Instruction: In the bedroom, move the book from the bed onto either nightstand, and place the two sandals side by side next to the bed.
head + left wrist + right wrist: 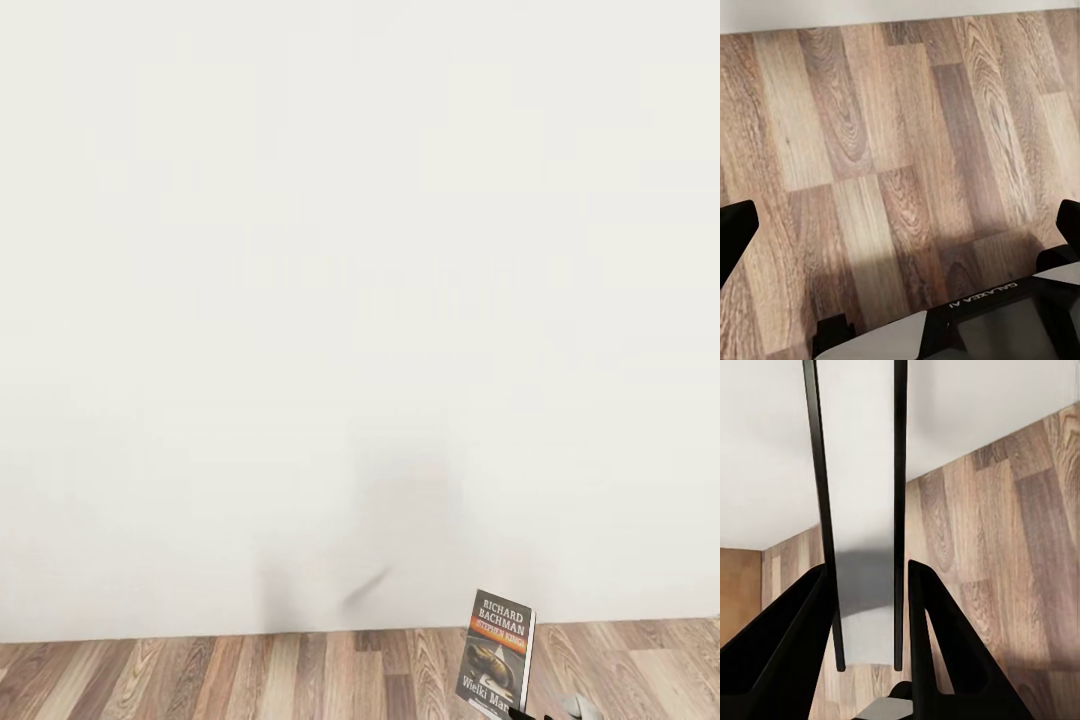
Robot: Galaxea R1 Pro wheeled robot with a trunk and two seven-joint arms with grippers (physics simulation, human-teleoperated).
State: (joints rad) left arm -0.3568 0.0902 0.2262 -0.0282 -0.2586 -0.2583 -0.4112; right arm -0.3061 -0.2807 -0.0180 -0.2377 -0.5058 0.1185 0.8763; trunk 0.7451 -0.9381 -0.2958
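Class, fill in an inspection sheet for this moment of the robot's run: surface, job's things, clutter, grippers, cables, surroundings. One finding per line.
Surface: wood-plank floor along the bottom of the head view.
Job's things: book held upright, cover facing the head camera; seen edge-on in the right wrist view.
Clutter: nothing seen.
Grippers: right gripper shut on the book's lower end, one finger on each side. Left gripper open, empty, over bare floor, dark fingertip at each edge.
Cables: nothing seen.
Surroundings: plain white wall close ahead, meeting the floor; faint shadows on it.
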